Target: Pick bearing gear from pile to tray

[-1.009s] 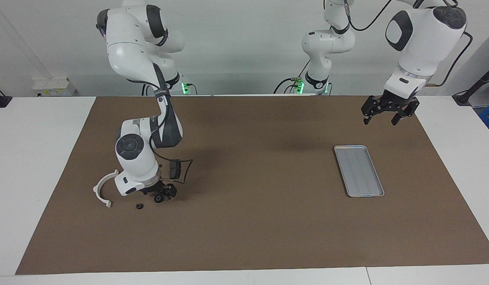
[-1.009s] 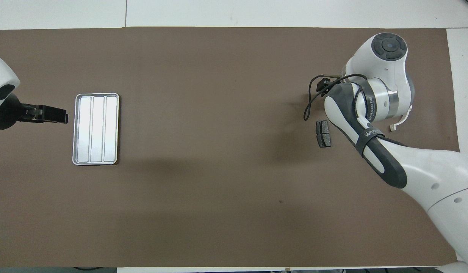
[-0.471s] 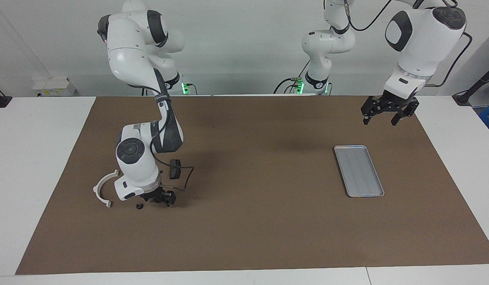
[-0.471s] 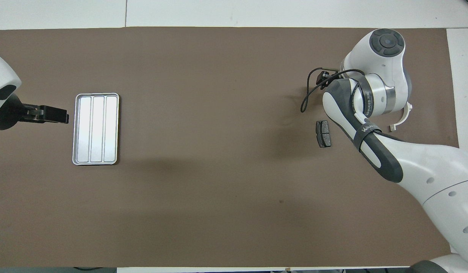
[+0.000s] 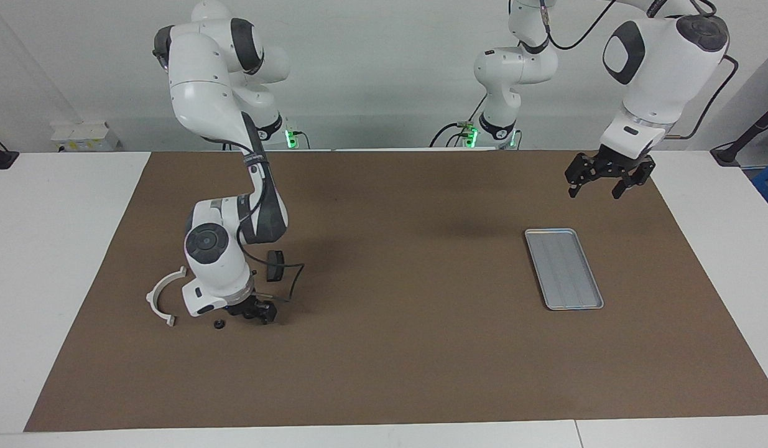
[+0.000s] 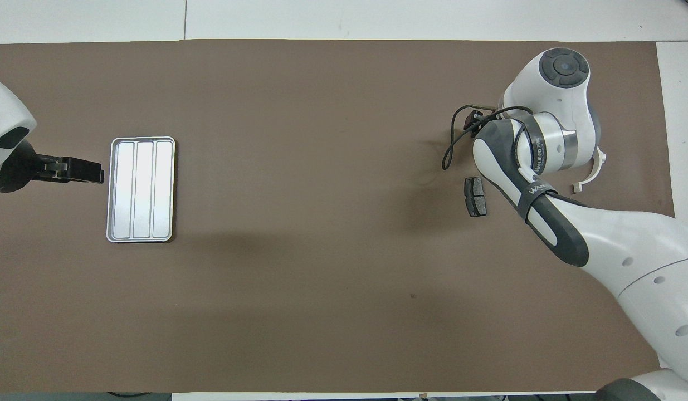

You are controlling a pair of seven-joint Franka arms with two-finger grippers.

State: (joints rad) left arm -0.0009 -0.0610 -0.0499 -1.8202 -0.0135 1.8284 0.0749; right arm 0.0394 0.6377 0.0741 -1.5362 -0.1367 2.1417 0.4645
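right end effector (image 5: 257,311): down at the mat (image 5: 396,361), among the pile at the right arm's end of the worktop (image 5: 48,249); the overhead view hides it under its own wrist
right end effector grip: the fingers are released; I cannot tell whether they have anything between them
black round piece (image 5: 219,324): on the mat just beside the right end effector, toward the right arm's end, apart from it
white half-ring bracket (image 5: 163,297): lying flat near the right end effector, past the round piece toward the right arm's end; the wrist partly covers it from above
brake pad (image 6: 476,196): flat on the mat near the right end effector, nearer to the robots, beside the forearm
left end effector (image 5: 594,186): held in the air over bare mat at the left arm's end, fingers spread wide and released, nothing in them; this arm waits
tray (image 5: 564,269): flat on the mat near the left end effector and farther from the robots, nothing in it, well apart from the right end effector and the pile
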